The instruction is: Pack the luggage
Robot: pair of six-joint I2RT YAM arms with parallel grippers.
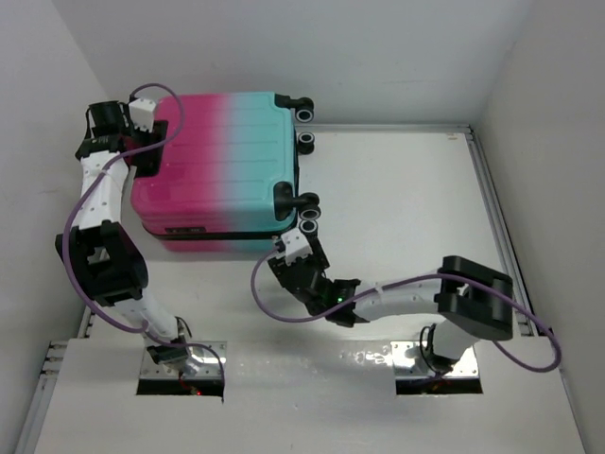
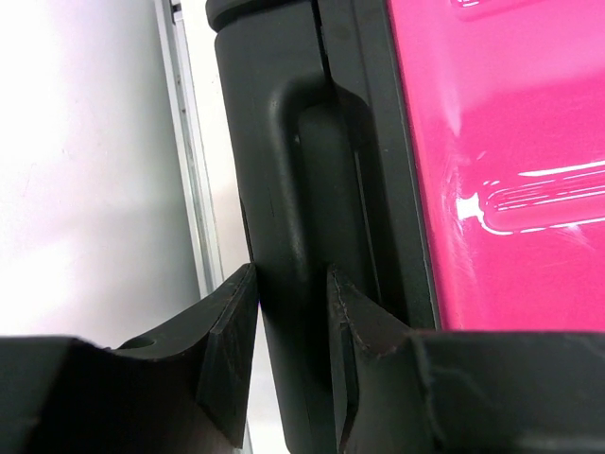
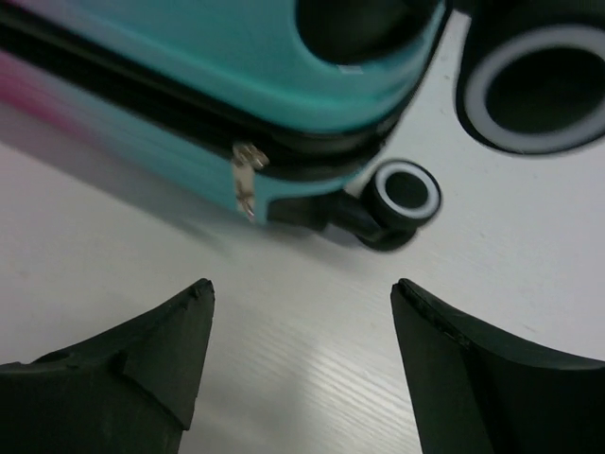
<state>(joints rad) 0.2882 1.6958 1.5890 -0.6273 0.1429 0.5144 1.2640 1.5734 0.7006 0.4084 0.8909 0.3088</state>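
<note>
White table [image 1: 406,203], white walls [image 1: 378,57], closed pink-teal luggage [image 1: 227,161]

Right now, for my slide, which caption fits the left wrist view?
Left gripper closed on the black handle at the pink end of the hard-shell suitcase.
</note>
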